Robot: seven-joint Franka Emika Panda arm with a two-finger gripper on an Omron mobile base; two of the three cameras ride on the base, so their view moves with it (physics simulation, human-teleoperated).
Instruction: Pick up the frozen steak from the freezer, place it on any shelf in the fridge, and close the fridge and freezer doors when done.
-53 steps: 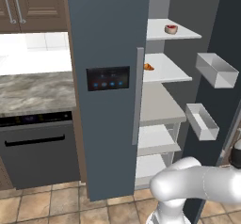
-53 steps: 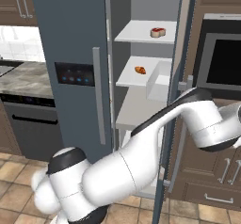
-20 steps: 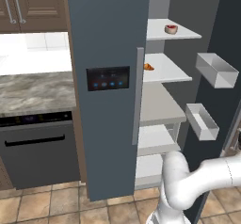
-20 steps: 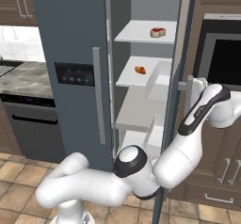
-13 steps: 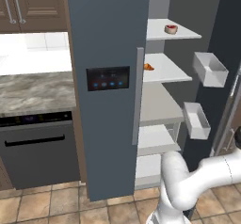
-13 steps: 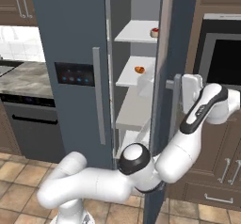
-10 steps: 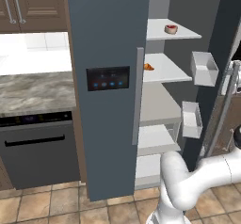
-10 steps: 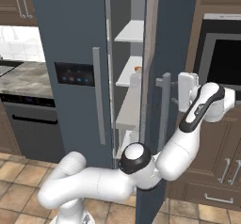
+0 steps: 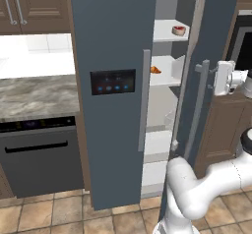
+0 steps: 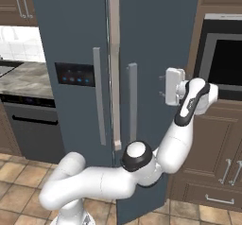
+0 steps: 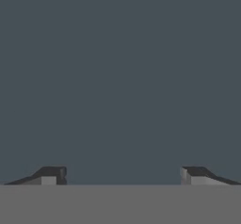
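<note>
The frozen steak [image 9: 178, 30] lies on the top shelf [image 9: 164, 32] of the fridge, seen through a narrow gap in the left base view. The plain fridge door [image 9: 219, 26] [image 10: 156, 30] stands partly open. My gripper [image 9: 213, 78] [image 10: 162, 87] [image 11: 122, 173] is open, its fingertips [image 11: 52, 175] spread against the door's slate-blue outer face, right of the handle [image 10: 133, 101]. It holds nothing. The freezer door [image 9: 108, 26] [image 10: 71, 21] with the black dispenser panel [image 9: 112, 82] is shut.
A tiny orange item [image 9: 155, 70] sits on the shelf below the steak. A dishwasher [image 9: 42, 154] and marble counter [image 9: 34, 93] lie left of the unit. A wall oven [image 10: 224, 63] and brown cabinets [image 10: 212, 158] stand right of it.
The fridge door has swung from wide open to partly open, with my gripper following against its outer face. The right base view has lost sight of the shelves and steak behind the door.
</note>
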